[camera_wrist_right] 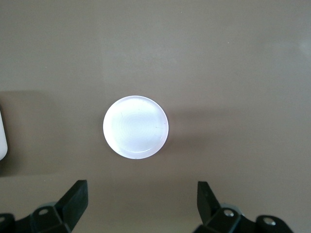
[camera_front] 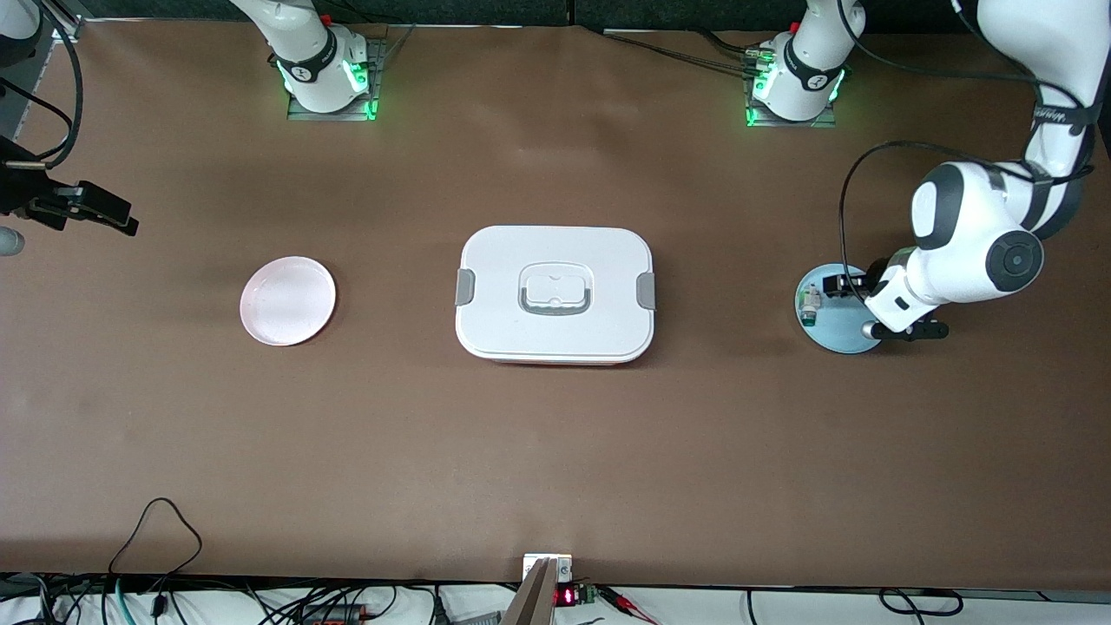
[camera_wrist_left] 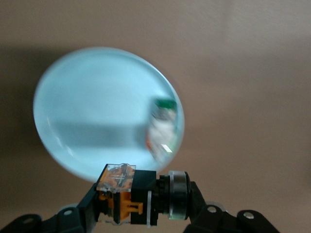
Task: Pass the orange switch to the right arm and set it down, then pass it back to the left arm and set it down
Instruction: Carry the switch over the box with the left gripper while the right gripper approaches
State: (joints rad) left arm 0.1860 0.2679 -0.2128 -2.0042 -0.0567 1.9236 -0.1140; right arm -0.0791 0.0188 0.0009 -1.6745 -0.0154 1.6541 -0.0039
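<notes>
A brown table [camera_front: 555,434] fills nearly the whole front view, its matte surface evenly lit, with soft shadows beside the objects standing on it. Along the edge nearest the front camera, a white floor strip carries loose black cables [camera_front: 156,529] and a small device with a red display [camera_front: 566,595]. At the edge farthest from that camera, two base plates glow green [camera_front: 334,108], against a dark backdrop [camera_front: 555,10].
</notes>
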